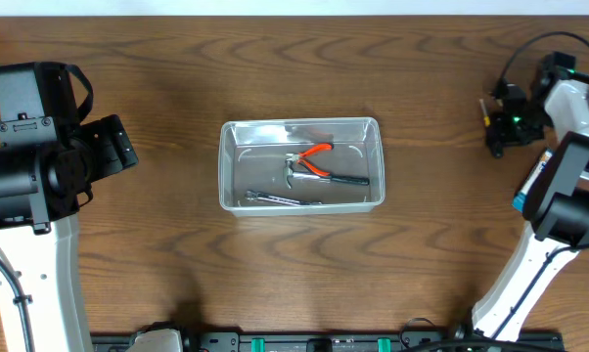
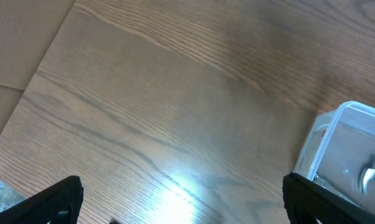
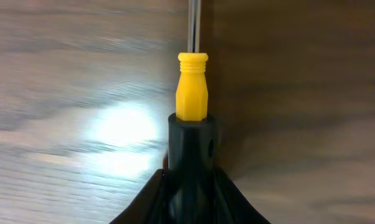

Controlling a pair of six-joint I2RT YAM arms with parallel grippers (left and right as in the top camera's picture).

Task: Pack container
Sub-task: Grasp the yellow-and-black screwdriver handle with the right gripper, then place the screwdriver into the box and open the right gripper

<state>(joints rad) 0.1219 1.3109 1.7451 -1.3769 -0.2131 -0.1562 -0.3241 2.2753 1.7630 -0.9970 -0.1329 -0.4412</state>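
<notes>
The clear plastic container (image 1: 232, 137) sits mid-table; its corner shows in the left wrist view (image 2: 337, 134). Inside lie orange-handled pliers (image 1: 319, 161) and a metal tool (image 1: 275, 198). My right gripper (image 1: 494, 125) is at the far right of the table, shut on a screwdriver with a black and yellow handle (image 3: 192, 93) and a metal shaft pointing away. My left gripper (image 2: 181, 199) is open and empty over bare wood, left of the container.
The table's left edge and a pale floor show in the left wrist view (image 2: 13, 43). Cables run behind the right arm (image 1: 529, 49).
</notes>
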